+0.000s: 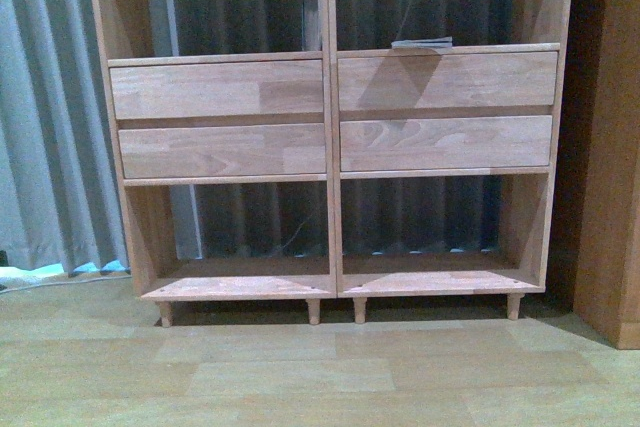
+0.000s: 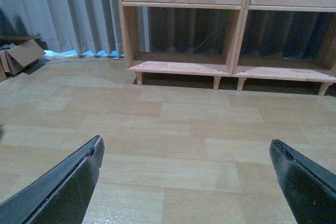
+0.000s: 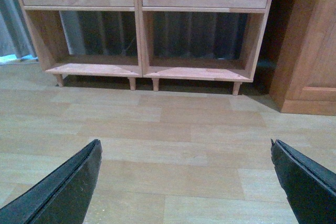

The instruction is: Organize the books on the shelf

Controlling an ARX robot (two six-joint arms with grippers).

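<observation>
Left gripper (image 2: 185,144) and right gripper (image 3: 185,144): jaws spread wide and empty, over bare floor (image 3: 173,124), facing the shelf (image 1: 331,147). Front view, upper right of centre: a thin pale book (image 1: 421,44) lies flat on the board above the right-hand drawers (image 1: 446,112), long axis left to right. It sits well above both grippers, and the right arm is probably nearer. No teal book shows.

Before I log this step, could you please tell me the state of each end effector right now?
Left end effector: open, holding nothing.
Right end effector: open, holding nothing.
</observation>
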